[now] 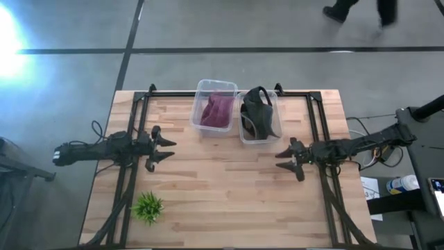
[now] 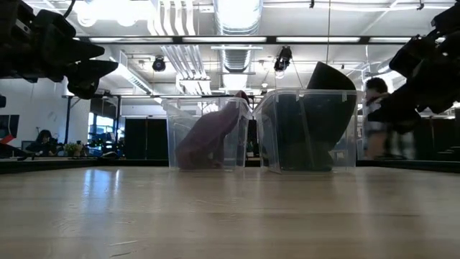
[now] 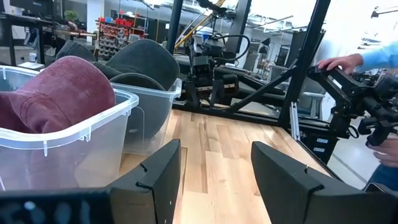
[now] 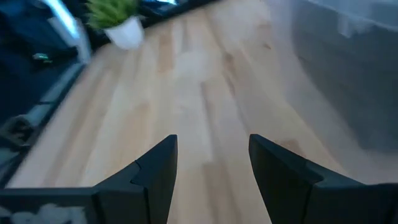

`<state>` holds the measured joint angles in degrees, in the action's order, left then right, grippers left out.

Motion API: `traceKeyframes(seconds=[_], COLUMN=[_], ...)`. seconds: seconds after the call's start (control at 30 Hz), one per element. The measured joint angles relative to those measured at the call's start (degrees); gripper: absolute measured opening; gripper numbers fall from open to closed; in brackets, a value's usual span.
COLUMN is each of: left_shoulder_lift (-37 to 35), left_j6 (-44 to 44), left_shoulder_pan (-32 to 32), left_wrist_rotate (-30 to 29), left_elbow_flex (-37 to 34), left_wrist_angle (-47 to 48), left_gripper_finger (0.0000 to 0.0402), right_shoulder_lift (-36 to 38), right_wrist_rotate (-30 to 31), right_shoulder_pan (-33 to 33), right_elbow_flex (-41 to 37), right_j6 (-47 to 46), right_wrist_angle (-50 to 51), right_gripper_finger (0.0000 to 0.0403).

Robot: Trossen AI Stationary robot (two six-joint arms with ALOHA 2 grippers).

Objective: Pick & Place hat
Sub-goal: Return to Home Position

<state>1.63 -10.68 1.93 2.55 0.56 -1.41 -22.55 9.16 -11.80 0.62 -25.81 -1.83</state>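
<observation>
**Contents.** The right transparent bin (image 1: 276,104) holds the black caps (image 1: 258,111), piled above its rim. The left transparent bin (image 1: 215,82) stands just beside it and holds the pink cap (image 1: 217,111). No cap lies on the table (image 1: 222,194), so sorting is judged complete.

**Grippers.** The right gripper (image 1: 279,157) hangs near the right transparent bin, off its front corner and clear of its wall. Its jaws are apart and hold nothing. The left gripper (image 1: 171,151) hangs well apart from that bin, beyond the pink cap's bin, with jaws likewise apart and empty. Both face inward above the wood. This posture is judged to be a clearing position, not an approach.

**Other.** A small potted plant (image 1: 148,206) sits well apart from the right transparent bin, toward the left arm's front corner, out of either arm's way.
</observation>
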Motion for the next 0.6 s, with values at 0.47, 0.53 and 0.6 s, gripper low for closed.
traceKeyframes(seconds=[0.47,0.53,0.6], left_shoulder_lift=[0.03,0.04,0.04], left_j6=[-0.07,-0.07,-0.07], left_shoulder_pan=[0.0,-0.02,-0.02], left_wrist_rotate=[-0.04,-0.06,-0.08], left_elbow_flex=[0.02,0.04,0.04], left_wrist_angle=[0.02,0.07,0.07], left_gripper_finger=[0.019,0.019,0.019], right_shoulder_lift=[21.61,22.57,22.56], right_wrist_rotate=[-7.94,-9.32,-9.59], right_shoulder_pan=[7.5,8.0,7.99], right_elbow_flex=[0.0,-0.02,-0.01], right_j6=[11.65,14.41,17.22], right_wrist_angle=[-0.07,-0.66,-1.48], right_gripper_finger=[0.0194,0.0194,0.0194])
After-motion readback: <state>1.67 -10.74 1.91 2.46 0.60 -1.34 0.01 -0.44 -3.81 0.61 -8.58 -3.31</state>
